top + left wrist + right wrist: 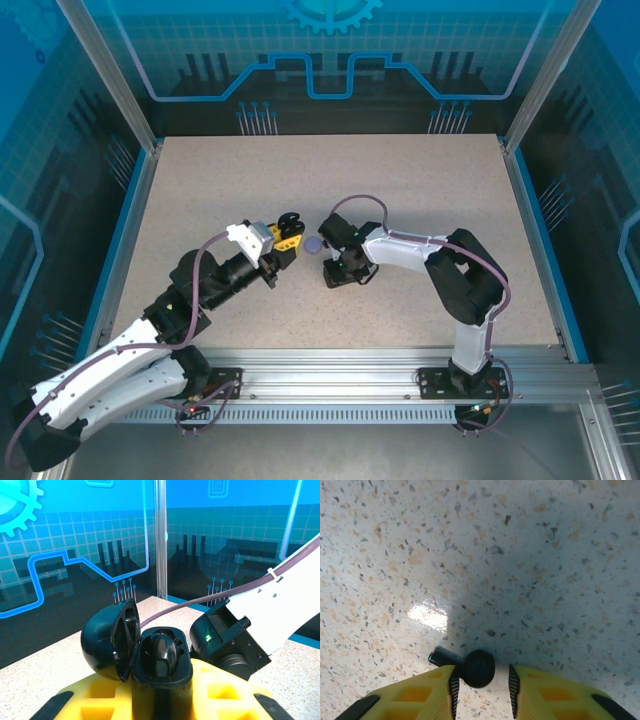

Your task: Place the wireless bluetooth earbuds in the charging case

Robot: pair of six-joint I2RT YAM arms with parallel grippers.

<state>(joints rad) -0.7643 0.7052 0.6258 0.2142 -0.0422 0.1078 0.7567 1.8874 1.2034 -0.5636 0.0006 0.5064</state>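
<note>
My left gripper (161, 696) is shut on a black charging case (161, 677), held upright above the table with its lid (106, 642) swung open to the left. One black earbud (163, 652) sits in the case's well. In the top view this case (290, 222) is at the table's middle. A second black earbud (478, 668) lies on the table, its short stem (441, 656) pointing left. My right gripper (482, 680) points down and straddles this earbud, open: the left pad touches its head and the right pad stands a little apart. From above, the right gripper (334, 278) is just right of the case.
A small round lavender case (314, 244) lies on the table between the two grippers. The right arm's wrist (227, 640) is close to the right of the held case. Speckled tabletop (430, 190) stretches free toward the back and both sides, bounded by blue walls.
</note>
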